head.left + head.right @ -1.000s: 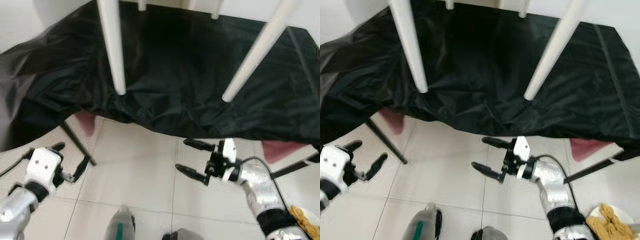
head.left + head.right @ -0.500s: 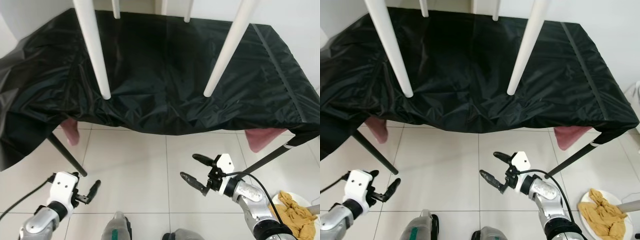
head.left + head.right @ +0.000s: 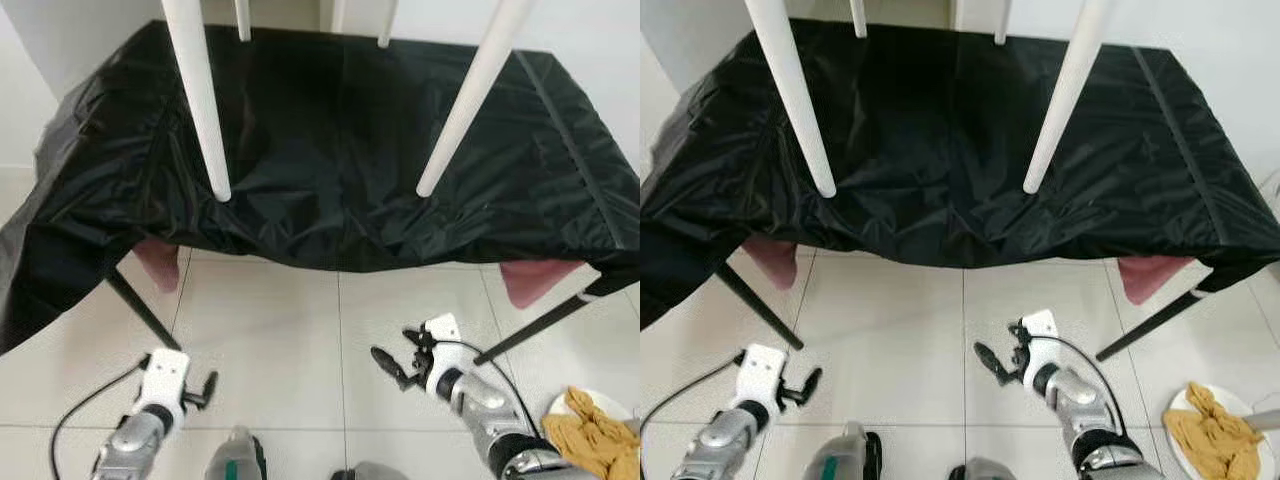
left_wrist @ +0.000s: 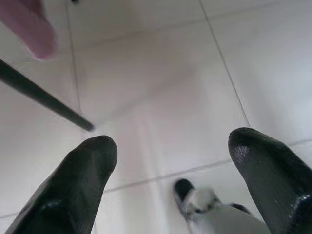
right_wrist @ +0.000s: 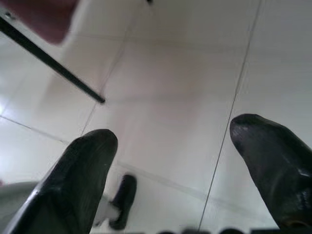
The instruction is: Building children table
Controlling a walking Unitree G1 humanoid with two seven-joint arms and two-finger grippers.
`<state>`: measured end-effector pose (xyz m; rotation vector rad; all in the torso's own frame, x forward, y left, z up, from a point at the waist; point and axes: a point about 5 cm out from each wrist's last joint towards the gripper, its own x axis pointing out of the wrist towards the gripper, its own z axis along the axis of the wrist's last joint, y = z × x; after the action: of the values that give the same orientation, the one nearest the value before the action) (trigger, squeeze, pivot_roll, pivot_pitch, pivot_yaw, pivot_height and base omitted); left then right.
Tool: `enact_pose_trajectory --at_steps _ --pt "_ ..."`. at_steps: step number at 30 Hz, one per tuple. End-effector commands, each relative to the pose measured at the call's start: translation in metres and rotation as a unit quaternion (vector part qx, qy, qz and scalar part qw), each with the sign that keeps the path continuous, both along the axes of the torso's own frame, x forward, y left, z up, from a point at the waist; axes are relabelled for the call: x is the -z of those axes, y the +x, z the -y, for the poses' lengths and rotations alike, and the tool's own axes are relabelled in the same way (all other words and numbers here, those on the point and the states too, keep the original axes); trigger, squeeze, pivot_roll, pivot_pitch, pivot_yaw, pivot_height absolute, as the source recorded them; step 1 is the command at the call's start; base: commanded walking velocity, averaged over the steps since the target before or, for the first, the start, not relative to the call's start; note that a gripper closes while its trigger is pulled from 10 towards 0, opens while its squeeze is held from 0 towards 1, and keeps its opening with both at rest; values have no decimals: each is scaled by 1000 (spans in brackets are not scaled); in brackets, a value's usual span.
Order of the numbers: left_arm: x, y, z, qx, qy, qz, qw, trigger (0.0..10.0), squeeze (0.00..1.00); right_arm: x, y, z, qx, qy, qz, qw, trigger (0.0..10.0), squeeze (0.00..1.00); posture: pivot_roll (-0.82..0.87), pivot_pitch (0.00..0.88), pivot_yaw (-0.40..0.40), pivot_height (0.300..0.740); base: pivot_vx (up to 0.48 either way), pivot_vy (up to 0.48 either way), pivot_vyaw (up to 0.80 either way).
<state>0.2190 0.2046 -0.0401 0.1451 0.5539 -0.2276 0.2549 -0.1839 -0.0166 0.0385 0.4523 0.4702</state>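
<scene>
The children table (image 3: pixel 210 120) stands upright on the black-draped bench (image 3: pixel 560 190), four white legs already on. Both the left gripper (image 3: pixel 190 385) and right gripper (image 3: pixel 400 362) hang low over the floor, jaws wide, empty; assembly looks nearly finished.

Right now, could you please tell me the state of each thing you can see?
Left pincer: open, empty, low over the floor.
Right pincer: open, empty, low over the floor.
White table legs: pointing down, ends resting on the black cloth.
Black cloth: draped over the work surface, wrinkled, hanging lower at the left.
Yellow rag: crumpled on a white plate.
</scene>
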Motion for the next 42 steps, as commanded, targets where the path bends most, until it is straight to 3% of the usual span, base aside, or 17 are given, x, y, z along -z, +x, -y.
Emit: enact_pose_trajectory --at_steps 1,3,5,10,12,13,17,18,24,30,36,38,42 --pt "12 -12 1 -6 11 -36 999 10000 0 12 -10 2 18 -14 -36 999 10000 0 121 79 -12 740 0 0 0" --pt "19 -16 7 -7 16 -59 998 10000 0 22 -19 2 35 -51 -61 996 10000 0 110 78 -13 740 0 0 0" --pt "19 -16 7 -7 16 -59 998 10000 0 22 -19 2 35 -51 -61 996 10000 0 110 78 -13 740 0 0 0" --pt "29 -25 23 8 64 -77 995 10000 0 46 -49 6 63 -112 -120 984 10000 0 104 61 -8 740 0 0 0" --pt "29 -25 23 8 64 -77 995 10000 0 46 -49 6 63 -112 -120 984 10000 0 104 61 -8 740 0 0 0" --pt "32 -28 25 8 77 -84 994 10000 0 52 -59 6 67 -121 -140 980 10000 0 100 53 -2 740 0 0 0" --pt "39 -34 31 1 56 -118 991 10000 0 62 -75 6 80 -134 -174 972 10000 0 82 32 19 740 0 0 0" --pt "43 -40 36 -5 38 -148 988 10000 0 67 -83 6 92 -139 -190 968 10000 0 80 28 24 740 0 0 0" --pt "44 -39 41 -11 40 -153 987 10000 0 69 -86 9 113 -167 -187 961 10000 0 83 15 14 740 0 0 0" --pt "38 -29 44 26 85 -119 989 10000 0 70 -88 8 105 -175 -190 960 10000 0 85 14 -9 740 0 0 0" --pt "39 -31 38 5 63 -129 990 10000 0 69 -88 11 98 -192 -187 958 10000 0 79 29 -14 740 0 0 0" --pt "41 -34 35 3 76 -134 988 10000 0 69 -87 12 99 -197 -187 957 10000 0 84 32 -14 740 0 0 0" --pt "44 -40 29 -56 47 -155 985 10000 0 70 -89 13 107 -202 -191 955 10000 0 93 29 -9 740 0 0 0"
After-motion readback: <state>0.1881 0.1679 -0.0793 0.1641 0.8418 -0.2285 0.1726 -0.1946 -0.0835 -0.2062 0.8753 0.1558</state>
